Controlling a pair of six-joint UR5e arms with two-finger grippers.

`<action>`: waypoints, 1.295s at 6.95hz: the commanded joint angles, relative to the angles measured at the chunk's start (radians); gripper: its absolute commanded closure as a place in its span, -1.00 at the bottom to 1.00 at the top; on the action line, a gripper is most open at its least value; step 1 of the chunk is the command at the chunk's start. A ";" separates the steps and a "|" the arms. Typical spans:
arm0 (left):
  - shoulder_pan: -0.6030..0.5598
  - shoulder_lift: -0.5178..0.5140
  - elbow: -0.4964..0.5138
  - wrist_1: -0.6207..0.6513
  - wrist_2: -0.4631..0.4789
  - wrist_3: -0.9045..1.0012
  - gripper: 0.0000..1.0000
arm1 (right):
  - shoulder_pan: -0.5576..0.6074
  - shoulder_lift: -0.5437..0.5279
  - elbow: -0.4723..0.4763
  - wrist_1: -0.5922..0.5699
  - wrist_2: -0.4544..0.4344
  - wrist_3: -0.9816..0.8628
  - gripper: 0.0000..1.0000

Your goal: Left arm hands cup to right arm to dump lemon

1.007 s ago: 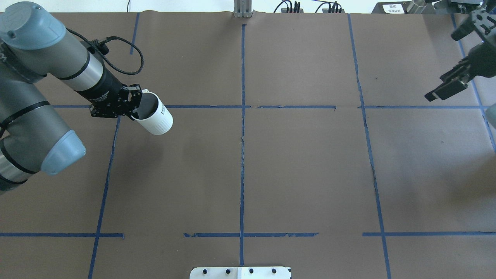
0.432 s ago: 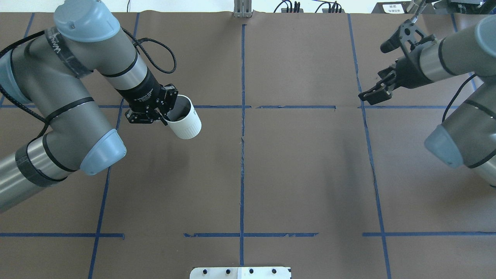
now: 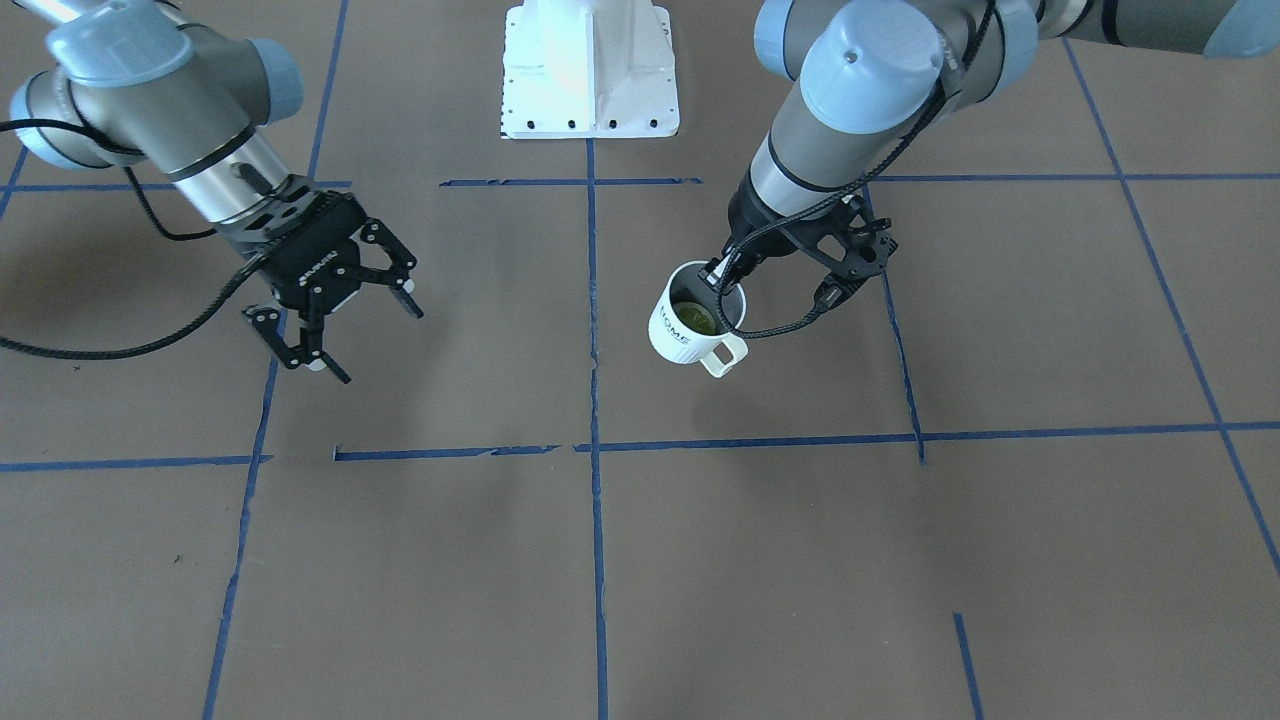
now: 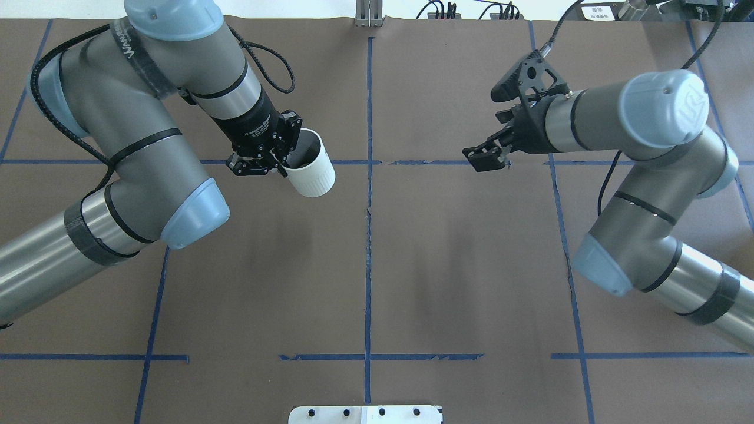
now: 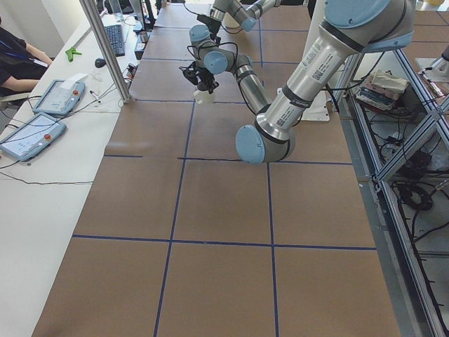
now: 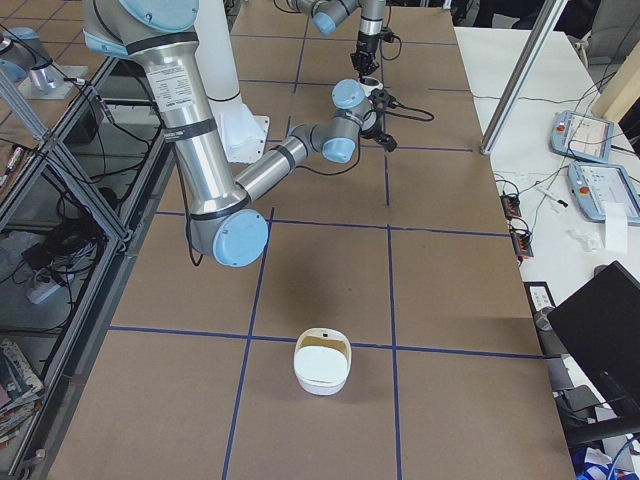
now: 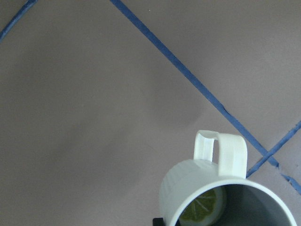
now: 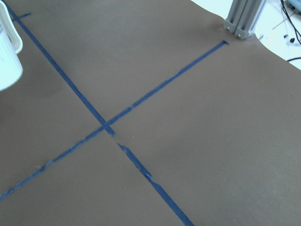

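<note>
My left gripper (image 4: 281,160) is shut on the rim of the white cup (image 4: 310,171) and holds it a little tilted above the table, left of the centre line. In the front view the cup (image 3: 688,328) shows its "HOME" lettering, with the handle towards the camera. The yellow-green lemon (image 3: 697,318) lies inside it and also shows in the left wrist view (image 7: 205,210). My right gripper (image 3: 365,335) is open and empty, level with the cup across the centre line; it also shows overhead (image 4: 485,158). The cup's edge (image 8: 7,56) shows in the right wrist view.
The table is brown paper with a blue tape grid (image 4: 369,176). The white robot base plate (image 3: 590,70) is at the robot's edge. A white bowl (image 6: 322,362) sits at the table's right end. An aluminium post (image 4: 369,13) stands at the far edge.
Both arms have moved towards the table's middle. The left arm carried the cup to the right. The right gripper came in from the right edge to near the centre line.
</note>
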 commanded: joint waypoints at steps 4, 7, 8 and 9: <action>0.018 -0.044 0.002 -0.009 -0.003 -0.070 1.00 | -0.300 0.089 -0.003 0.150 -0.406 0.137 -0.98; 0.029 -0.050 -0.014 -0.009 -0.004 -0.085 1.00 | -0.325 0.086 -0.014 0.165 -0.428 0.127 -0.98; 0.037 -0.064 -0.017 -0.009 -0.009 -0.102 1.00 | -0.326 0.086 -0.015 0.165 -0.428 0.127 -0.98; 0.060 -0.081 -0.017 -0.009 -0.009 -0.122 1.00 | -0.326 0.087 -0.015 0.166 -0.428 0.127 -0.99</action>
